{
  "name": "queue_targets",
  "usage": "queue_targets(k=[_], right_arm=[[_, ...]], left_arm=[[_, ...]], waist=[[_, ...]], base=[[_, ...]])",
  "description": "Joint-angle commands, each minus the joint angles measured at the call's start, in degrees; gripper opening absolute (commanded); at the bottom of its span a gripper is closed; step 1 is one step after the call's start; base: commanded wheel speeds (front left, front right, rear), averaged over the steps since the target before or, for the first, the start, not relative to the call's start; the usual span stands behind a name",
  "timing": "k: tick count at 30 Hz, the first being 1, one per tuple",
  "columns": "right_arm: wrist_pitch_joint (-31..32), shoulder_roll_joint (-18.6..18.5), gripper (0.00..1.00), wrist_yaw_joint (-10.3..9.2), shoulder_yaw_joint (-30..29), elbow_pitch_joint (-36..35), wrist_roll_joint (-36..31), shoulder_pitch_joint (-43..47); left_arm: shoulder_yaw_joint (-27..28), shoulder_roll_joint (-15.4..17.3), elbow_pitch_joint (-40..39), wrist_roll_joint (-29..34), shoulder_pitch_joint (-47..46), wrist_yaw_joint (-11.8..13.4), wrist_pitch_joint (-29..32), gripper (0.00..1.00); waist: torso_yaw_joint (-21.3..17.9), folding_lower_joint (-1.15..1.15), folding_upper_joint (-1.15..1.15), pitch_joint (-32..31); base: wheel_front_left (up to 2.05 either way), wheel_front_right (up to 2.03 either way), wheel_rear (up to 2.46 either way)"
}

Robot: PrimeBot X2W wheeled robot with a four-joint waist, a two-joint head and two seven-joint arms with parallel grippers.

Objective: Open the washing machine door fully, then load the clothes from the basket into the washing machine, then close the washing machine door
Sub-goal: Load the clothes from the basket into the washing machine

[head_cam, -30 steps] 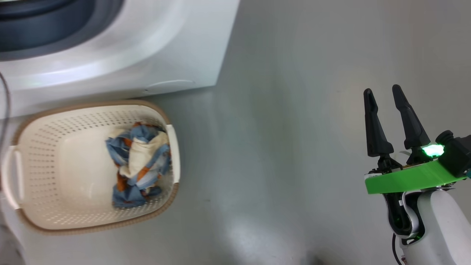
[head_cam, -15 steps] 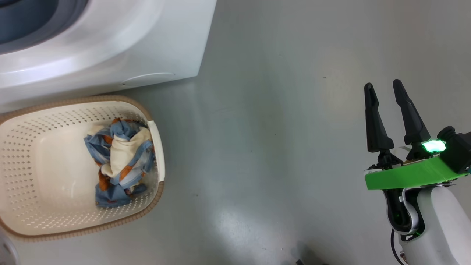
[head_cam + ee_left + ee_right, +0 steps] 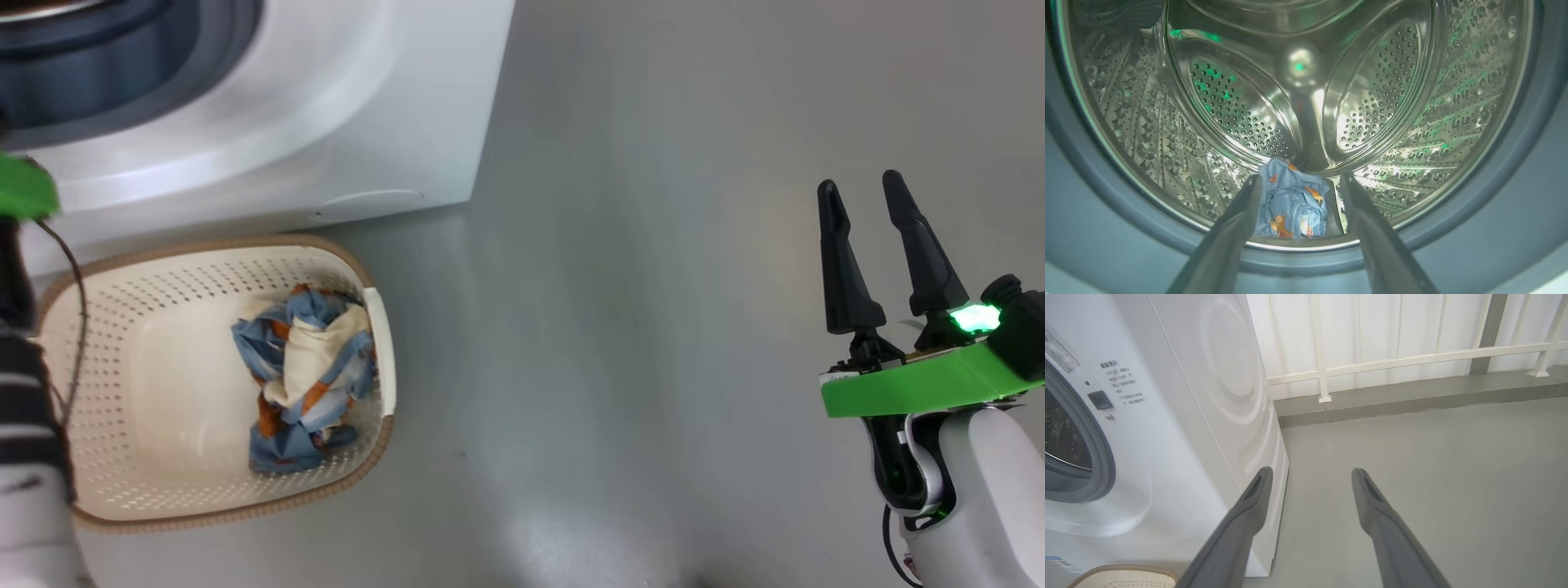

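Loading looks half done, as I judge it. The left tool (image 3: 1300,178) hangs at the mouth of the drum (image 3: 1229,106), its two fingers spread wide and gripping nothing. A blue garment (image 3: 1290,204) lies on the drum floor just inside the lip, seen between the fingers at 6 o'clock of the opening and touching neither. The grey-blue seal (image 3: 1535,163) rings the opening, and nothing stands across it.

In the head view the washing machine (image 3: 286,122) fills the 11 o'clock corner. The basket (image 3: 163,482) sits on the floor (image 3: 612,327) just below the machine's front, at 8 o'clock. The clothes (image 3: 302,376) left in it are one heap against the basket's 3 o'clock end wall. The heap's long axis runs 12 to 6, across the basket's own length.

The right tool (image 3: 859,181) waits at 3 o'clock, fingers parted and empty, well apart from the basket across bare floor. Its wrist view shows the same spread fingers (image 3: 1249,506) pointing past the machine's corner.

The left arm (image 3: 24,523) crosses the basket's 9 o'clock rim, so it is plainly the nearer one. From the drum mouth the heap lies toward 6 o'clock and lower down. The next reach would likely mean drawing the left tool back out and dropping it over the far end of the basket. The fingers should probably close across the heap's short side
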Motion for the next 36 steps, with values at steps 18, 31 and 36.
queue_targets(k=[18, 31, 36], right_arm=[[-0.3, -4.2, 1.00, 0.42, 0.9, 0.8, -0.9, 6.2], [-0.3, -5.5, 1.00, 0.42, 0.7, 1.6, -0.9, 12.8], [-0.3, -5.7, 1.00, 0.42, 0.3, 1.6, -0.9, 15.7]], left_arm=[[2.3, -5.6, -12.7, 0.0, 25.4, -1.4, -0.3, 1.00], [0.6, -7.9, -20.2, 0.0, 41.1, -1.5, -0.3, 1.00], [0.0, -8.3, -23.3, -1.0, 46.8, -1.5, -0.3, 1.00]], waist=[[6.6, 0.00, 0.00, -13.8], [8.9, 0.00, 0.00, -22.4], [9.5, 0.00, 0.00, -25.3]], base=[[0.00, 0.00, 0.00], [0.00, 0.00, 0.00], [0.00, 0.00, 0.00]])
